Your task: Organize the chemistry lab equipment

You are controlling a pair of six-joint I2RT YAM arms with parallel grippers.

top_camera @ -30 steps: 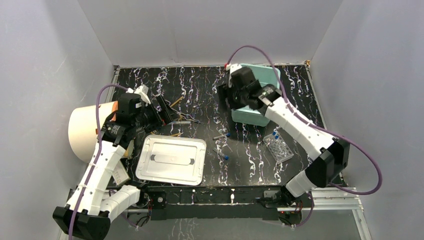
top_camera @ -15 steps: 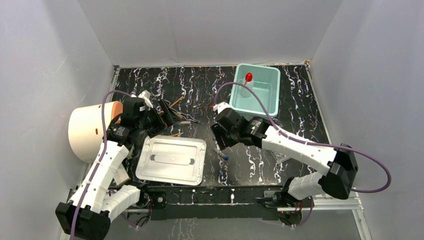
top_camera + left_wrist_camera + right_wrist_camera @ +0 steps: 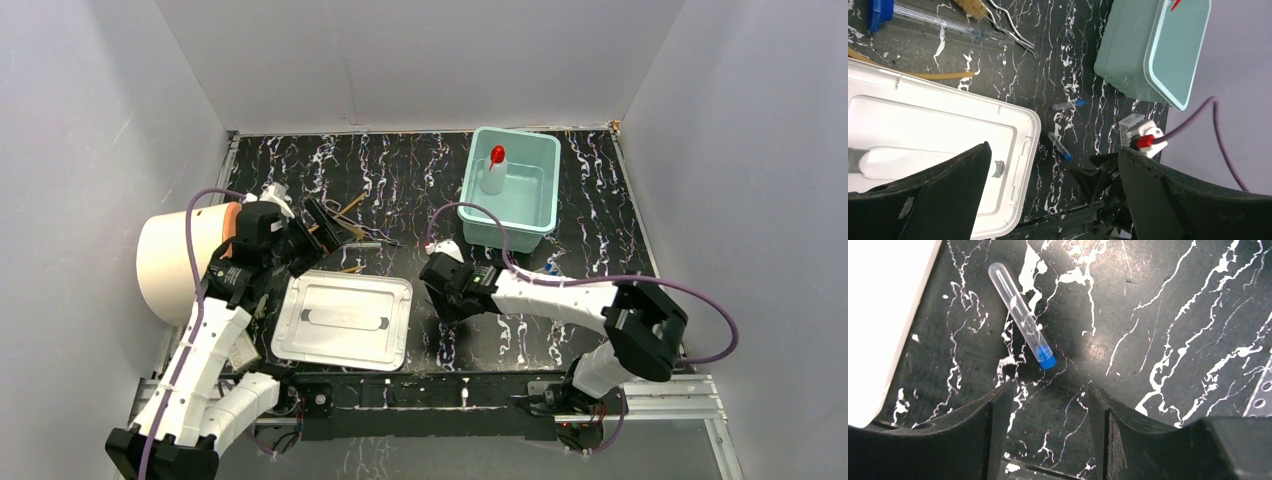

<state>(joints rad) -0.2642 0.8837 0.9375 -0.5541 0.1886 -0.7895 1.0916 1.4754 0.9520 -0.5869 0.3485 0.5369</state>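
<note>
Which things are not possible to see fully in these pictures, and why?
- Tube rack: right wrist view, only a corner, cut by the right edge.
- Squeeze bottle: left wrist view, only the red tip, cut by the top edge.
- Brush: left wrist view, cut by the top edge.

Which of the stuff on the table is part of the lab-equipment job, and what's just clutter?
Job: squeeze bottle in the teal bin; blue-capped tubes; amber tubing; metal tool; tube rack.
Clutter: cream cylinder; white tray, role unclear.
</note>
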